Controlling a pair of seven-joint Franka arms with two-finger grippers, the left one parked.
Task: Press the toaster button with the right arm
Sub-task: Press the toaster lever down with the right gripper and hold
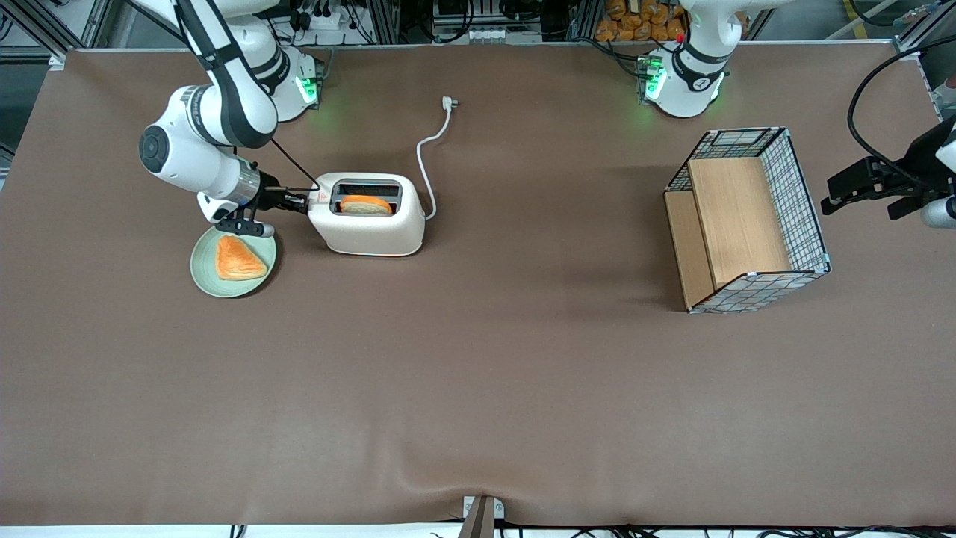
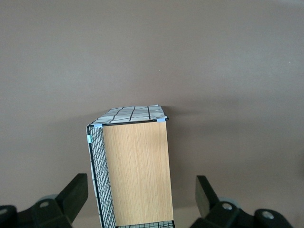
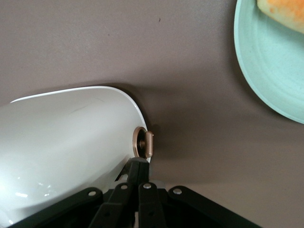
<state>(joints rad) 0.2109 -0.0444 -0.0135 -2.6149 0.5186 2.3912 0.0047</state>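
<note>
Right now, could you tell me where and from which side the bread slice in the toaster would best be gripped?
Grip the bread slice by its upper edge, the only part exposed in the toaster slot, coming straight down with fingers across its flat faces; the slot walls enclose the rest. The gripper is at the toaster's narrow end.

The front view looks down from high above the near edge of the table (image 1: pixel 478 388), taking in its whole width. The right wrist view sits very close over the toaster (image 3: pixel 66 142), facing down past the gripper (image 3: pixel 137 178) at its narrow end and the green plate (image 3: pixel 270 61); both appear in the front view too. The left wrist view hangs close above the wire basket (image 2: pixel 133 171), also shared with the front view.
</note>
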